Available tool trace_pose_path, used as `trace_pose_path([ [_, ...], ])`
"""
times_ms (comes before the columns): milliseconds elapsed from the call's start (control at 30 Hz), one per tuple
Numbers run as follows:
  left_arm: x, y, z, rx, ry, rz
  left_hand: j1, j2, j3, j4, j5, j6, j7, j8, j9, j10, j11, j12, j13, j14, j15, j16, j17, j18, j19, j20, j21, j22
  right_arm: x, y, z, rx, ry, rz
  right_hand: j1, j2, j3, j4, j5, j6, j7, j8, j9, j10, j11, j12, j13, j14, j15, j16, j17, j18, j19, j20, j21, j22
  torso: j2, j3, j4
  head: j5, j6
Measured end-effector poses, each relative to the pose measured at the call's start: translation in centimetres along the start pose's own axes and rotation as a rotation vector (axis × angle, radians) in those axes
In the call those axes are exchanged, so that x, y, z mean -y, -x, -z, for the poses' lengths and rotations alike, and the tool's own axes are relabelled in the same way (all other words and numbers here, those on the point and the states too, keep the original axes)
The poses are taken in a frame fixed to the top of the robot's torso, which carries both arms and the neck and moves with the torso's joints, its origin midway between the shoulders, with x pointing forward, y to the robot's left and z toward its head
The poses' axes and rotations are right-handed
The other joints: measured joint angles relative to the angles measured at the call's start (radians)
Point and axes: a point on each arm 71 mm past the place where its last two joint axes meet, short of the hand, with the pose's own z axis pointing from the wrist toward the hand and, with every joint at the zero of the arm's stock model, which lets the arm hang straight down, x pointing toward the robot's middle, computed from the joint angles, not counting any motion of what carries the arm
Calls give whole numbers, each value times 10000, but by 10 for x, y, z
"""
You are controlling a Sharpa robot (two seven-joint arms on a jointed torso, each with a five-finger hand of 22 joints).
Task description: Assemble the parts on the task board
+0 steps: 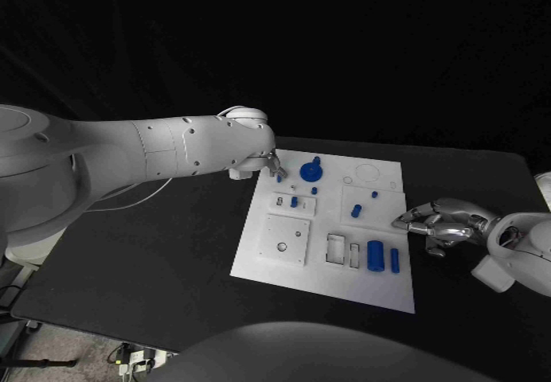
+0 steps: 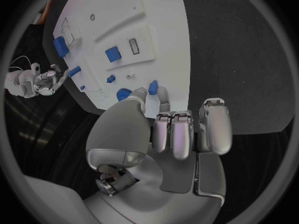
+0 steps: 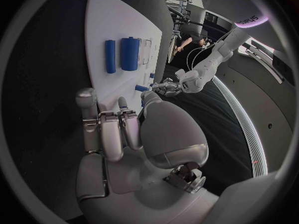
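Observation:
The white task board (image 1: pixel 345 278) lies mid-table, also seen in the wrist views (image 2: pixel 156 15) (image 3: pixel 106 25). My left hand (image 1: pixel 267 165) hovers over its far left corner with a small blue peg (image 2: pixel 153 87) just below its fingers, beside the round blue knob (image 1: pixel 311 170) (image 2: pixel 123 93). My right hand (image 1: pixel 446 226) (image 3: pixel 134 134) hovers at the board's right edge with its fingers loosely apart and nothing in them. Two blue cylinders (image 1: pixel 376 255) (image 3: pixel 129 53) lie in the near right part of the board.
Small blue pieces (image 1: pixel 356 211) (image 1: pixel 295 202) stand around the board's middle, with a blue block (image 2: pixel 112 53) next to a rectangular slot. A raised square plate (image 1: pixel 285 236) sits at the board's near left. Black table (image 1: pixel 150 255) surrounds the board.

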Motion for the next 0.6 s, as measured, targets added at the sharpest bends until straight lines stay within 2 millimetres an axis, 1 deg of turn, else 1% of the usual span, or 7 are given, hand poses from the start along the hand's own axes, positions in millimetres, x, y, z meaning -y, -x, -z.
trace_pose_path([
  [167,0,0,-1,1,19,11,77,78,0,0,206,0,0,0,0,0,0,0,0,0,0,0,-1,0,0,0,0,0,0,0,0,-3,-23,1,0,0,0,0,0,0,0,0,-1,-3,2,0,2,0,0,0,-1,0,-1,0,-43,-1,0,0,0,0,0],
  [233,0,0,-1,4,30,19,116,38,0,0,324,0,0,0,-1,0,0,0,0,0,0,0,-1,0,0,0,0,0,0,0,0,-9,-28,3,0,0,0,0,0,0,0,0,-1,-36,36,0,2,0,0,0,0,0,0,0,-44,-1,0,0,0,-5,0],
  [267,0,1,-1,5,37,22,160,81,0,0,387,0,0,0,-1,0,0,0,0,0,0,0,-1,0,0,0,0,-1,0,0,0,-13,-30,5,0,0,0,0,0,0,0,0,-1,-36,36,0,2,0,0,0,-1,0,0,0,-44,0,0,0,0,-6,0],
  [367,-1,1,-2,7,55,33,158,79,0,0,500,0,0,0,-1,0,0,0,0,0,0,0,-1,0,0,0,0,-1,0,0,-1,-24,-37,7,0,0,0,0,0,0,0,0,-1,-36,36,-14,2,0,0,0,-1,0,0,1,-44,-1,0,0,0,-13,0],
  [400,-1,1,-2,6,58,37,202,117,0,0,597,-3,3,0,-1,0,0,0,0,0,0,0,-1,0,0,0,0,-1,0,0,-1,-26,-40,7,0,0,0,0,0,0,0,0,-1,-36,36,-40,5,0,0,0,-1,0,-1,1,-44,-1,0,0,0,-13,0],
  [500,0,1,-2,-3,66,50,261,105,0,0,752,-72,1,0,-1,0,0,0,0,0,0,0,-2,0,0,0,0,-1,0,0,-1,-35,-49,9,0,0,0,0,0,0,0,0,-2,-36,36,-41,-3,0,0,0,-1,0,-1,1,-95,-2,0,2,0,-19,0],
  [600,0,0,-3,-17,73,60,355,119,34,-33,988,-73,0,0,-6,0,0,0,0,0,0,0,-2,0,0,0,-37,-1,0,0,-1,-45,-53,11,1,0,0,0,0,0,0,0,-2,-36,35,-41,-4,-1,0,0,-1,0,-1,1,-95,-2,0,2,-3,-21,0],
])
